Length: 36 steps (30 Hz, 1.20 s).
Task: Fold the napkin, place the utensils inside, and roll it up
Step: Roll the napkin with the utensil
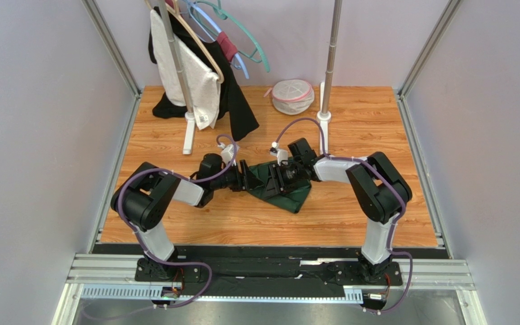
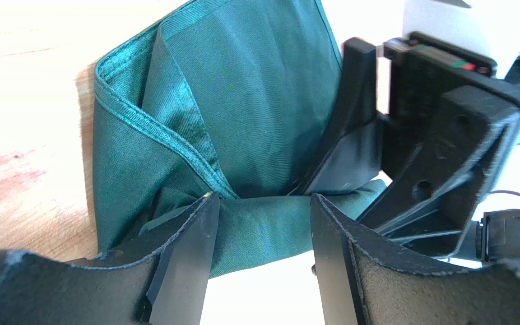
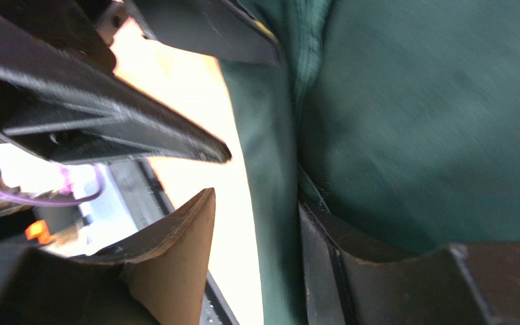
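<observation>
Wooden tabletop (image 1: 351, 128): two arms are meeting over a green napkin (image 2: 256, 101).
Left gripper (image 2: 263, 223) is open over the napkin's bunched edge mid-table, while right gripper (image 3: 256, 203) is standing jaws apart beside the cloth. A taut pinch and an even roll look wisest. Forearms are reaching inward, elbows out. No fork is showing.

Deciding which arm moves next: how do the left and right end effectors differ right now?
The left end effector stands open over a bunched napkin fold; the right end effector stands open too, gap partly bare. Napkin touches both left fingers, only one right finger. Both sit low at the napkin, facing each other.
</observation>
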Available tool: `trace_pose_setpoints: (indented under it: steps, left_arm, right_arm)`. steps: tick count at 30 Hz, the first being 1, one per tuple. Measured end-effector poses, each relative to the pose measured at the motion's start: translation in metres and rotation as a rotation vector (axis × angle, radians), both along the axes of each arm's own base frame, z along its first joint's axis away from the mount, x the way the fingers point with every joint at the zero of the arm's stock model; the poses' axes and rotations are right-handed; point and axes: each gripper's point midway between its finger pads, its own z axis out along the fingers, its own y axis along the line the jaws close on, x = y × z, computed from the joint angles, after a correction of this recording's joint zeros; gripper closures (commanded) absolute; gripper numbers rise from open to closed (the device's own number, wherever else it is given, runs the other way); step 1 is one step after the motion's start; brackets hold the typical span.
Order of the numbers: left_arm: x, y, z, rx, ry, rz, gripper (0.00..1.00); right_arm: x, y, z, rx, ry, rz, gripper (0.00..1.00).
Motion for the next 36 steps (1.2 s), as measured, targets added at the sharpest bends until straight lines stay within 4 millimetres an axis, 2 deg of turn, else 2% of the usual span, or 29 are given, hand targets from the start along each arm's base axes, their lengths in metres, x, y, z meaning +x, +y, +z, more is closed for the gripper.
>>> trace_pose_setpoints:
  steps: [5, 10, 14, 18, 21, 24, 25, 26, 28, 29, 33, 36]
  left_arm:
    - [0.001, -0.003, 0.0, -0.009, 0.004, -0.011, 0.38]
    - [0.002, -0.005, 0.0, -0.012, 0.01, -0.017, 0.38]
    - [0.003, -0.007, 0.0, -0.014, 0.017, -0.021, 0.38]
    - [0.003, -0.007, 0.0, -0.012, 0.022, -0.022, 0.38]
    - [0.004, -0.007, 0.0, -0.01, 0.027, -0.023, 0.38]
    - [0.004, -0.007, 0.0, -0.008, 0.031, -0.024, 0.38]
    - [0.004, -0.007, -0.001, -0.008, 0.033, -0.024, 0.38]
    - [0.004, -0.007, -0.001, -0.007, 0.035, -0.025, 0.38]
    - [0.004, -0.007, -0.001, -0.005, 0.038, -0.025, 0.38]
    - [0.003, -0.007, -0.001, -0.004, 0.04, -0.025, 0.38]
    - [0.001, -0.007, 0.0, 0.003, 0.052, -0.028, 0.38]
    - [0.001, -0.007, -0.001, 0.01, 0.059, -0.028, 0.38]
  right_arm:
    - [-0.001, -0.023, 0.008, -0.106, -0.083, -0.071, 0.46]
    - [-0.004, -0.045, 0.03, -0.162, -0.234, -0.122, 0.44]
    - [-0.005, -0.05, 0.04, -0.214, -0.333, -0.125, 0.44]
    - [-0.016, -0.057, 0.026, -0.295, -0.325, -0.12, 0.45]
    - [-0.025, -0.071, 0.011, -0.361, -0.298, -0.133, 0.46]
    - [-0.033, -0.08, 0.002, -0.402, -0.273, -0.142, 0.51]
    - [-0.035, -0.082, 0.001, -0.409, -0.264, -0.144, 0.61]
    - [-0.037, -0.083, 0.0, -0.413, -0.257, -0.148, 0.67]
    - [-0.041, -0.085, -0.002, -0.424, -0.244, -0.156, 0.77]
    - [-0.041, -0.085, -0.003, -0.429, -0.24, -0.162, 0.79]
    - [-0.043, -0.088, -0.005, -0.44, -0.227, -0.188, 0.81]
    - [-0.045, -0.088, -0.007, -0.44, -0.21, -0.203, 0.77]
